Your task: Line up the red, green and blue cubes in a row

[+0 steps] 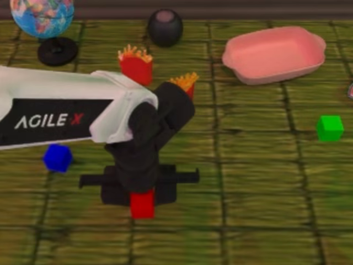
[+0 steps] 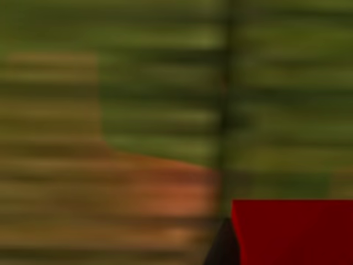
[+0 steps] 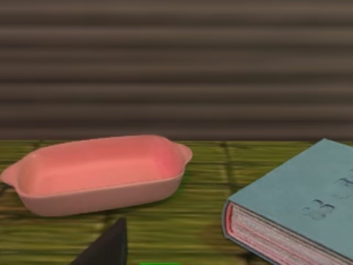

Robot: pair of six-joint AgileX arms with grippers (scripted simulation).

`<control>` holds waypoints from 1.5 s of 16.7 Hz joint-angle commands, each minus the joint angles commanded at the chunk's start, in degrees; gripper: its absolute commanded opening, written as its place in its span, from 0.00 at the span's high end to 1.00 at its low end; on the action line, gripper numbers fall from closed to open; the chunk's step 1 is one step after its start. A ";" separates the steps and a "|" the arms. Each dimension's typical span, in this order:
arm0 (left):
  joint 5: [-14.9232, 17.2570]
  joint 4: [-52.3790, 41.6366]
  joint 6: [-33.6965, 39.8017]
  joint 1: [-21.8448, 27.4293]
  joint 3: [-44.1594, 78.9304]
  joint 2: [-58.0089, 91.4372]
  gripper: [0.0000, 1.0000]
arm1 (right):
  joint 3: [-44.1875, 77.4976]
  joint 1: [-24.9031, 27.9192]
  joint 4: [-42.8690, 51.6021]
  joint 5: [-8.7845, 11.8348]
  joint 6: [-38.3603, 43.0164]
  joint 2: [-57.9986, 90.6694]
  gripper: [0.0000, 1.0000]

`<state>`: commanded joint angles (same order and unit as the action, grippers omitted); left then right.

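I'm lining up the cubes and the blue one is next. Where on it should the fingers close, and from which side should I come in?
Come straight down from above and close on two opposite side faces of the blue cube. It sits alone on the mat, turned a little askew to the mat's lines, so rotate the wrist to match its faces. The left gripper, at the red cube, is nearest.

The left gripper (image 1: 142, 194) covers the upper part of the red cube (image 1: 142, 205), so the top view does not show how its jaws stand. In the left wrist view the red cube (image 2: 292, 232) is cut off by the picture's edge, and the tabletop (image 2: 165, 83) behind it is a blur. The arm hides most of one fries carton (image 1: 186, 84). The globe (image 1: 41, 15) runs off the top view's edge. The blue book (image 3: 298, 204) is cropped in the right wrist view, where only a sliver of the green cube (image 3: 159, 263) shows.
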<state>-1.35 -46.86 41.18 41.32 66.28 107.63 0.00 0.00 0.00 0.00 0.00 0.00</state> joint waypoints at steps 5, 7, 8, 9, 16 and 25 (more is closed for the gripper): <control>0.00 0.31 0.00 0.02 -0.26 0.15 0.92 | 0.00 0.00 0.00 0.00 0.00 0.00 0.00; 0.00 0.31 0.00 0.02 -0.26 0.15 0.77 | 0.00 0.00 0.00 0.00 0.00 0.00 0.00; 0.00 0.31 0.00 0.02 -0.26 0.15 0.70 | 0.00 0.00 0.00 0.00 0.00 0.00 0.00; 0.00 0.31 0.00 0.02 -0.26 0.15 0.62 | 0.00 0.00 0.00 0.00 0.00 0.00 0.00; 0.00 0.31 0.00 0.02 -0.26 0.15 0.10 | 0.00 0.00 0.00 0.00 0.00 0.00 0.00; 0.00 0.31 0.00 0.02 -0.26 0.15 0.00 | 0.00 0.00 0.00 0.00 0.00 0.00 0.00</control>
<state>-1.35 -46.55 41.18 41.35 66.01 107.78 0.00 0.00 0.00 0.00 0.00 0.00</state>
